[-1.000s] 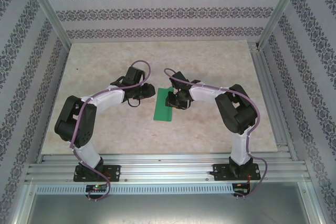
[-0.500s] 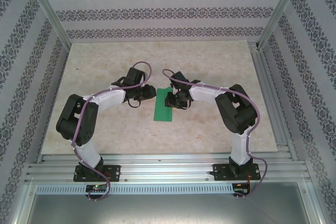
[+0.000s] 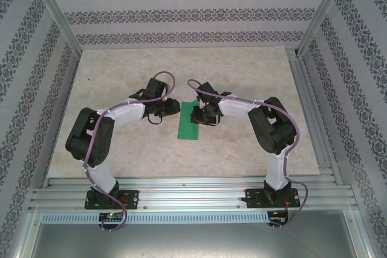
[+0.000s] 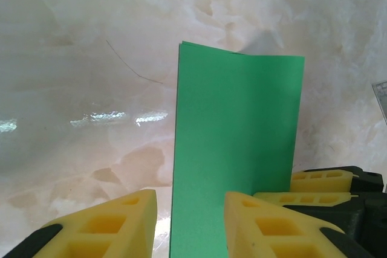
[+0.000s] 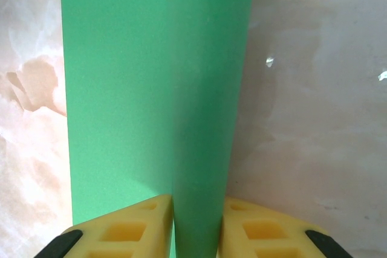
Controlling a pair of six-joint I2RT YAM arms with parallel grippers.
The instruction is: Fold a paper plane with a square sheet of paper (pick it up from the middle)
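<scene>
The square sheet of paper lies folded into a bright green narrow rectangle on the marble table. My left gripper stands at its upper left edge. In the left wrist view that gripper is open, its yellow fingers straddling the left edge of the flat paper. My right gripper sits over the paper's upper right. In the right wrist view it is part open around a raised curl of the green paper. The right gripper's fingers also appear in the left wrist view.
Pale marble tabletop spreads around the paper. A metal rail bounds the right side and a slotted aluminium frame runs along the near edge. Patterned walls enclose the back and sides.
Almost nothing: the left arm's elbow has crept slightly right, while the paper and both grippers stay where they were.
</scene>
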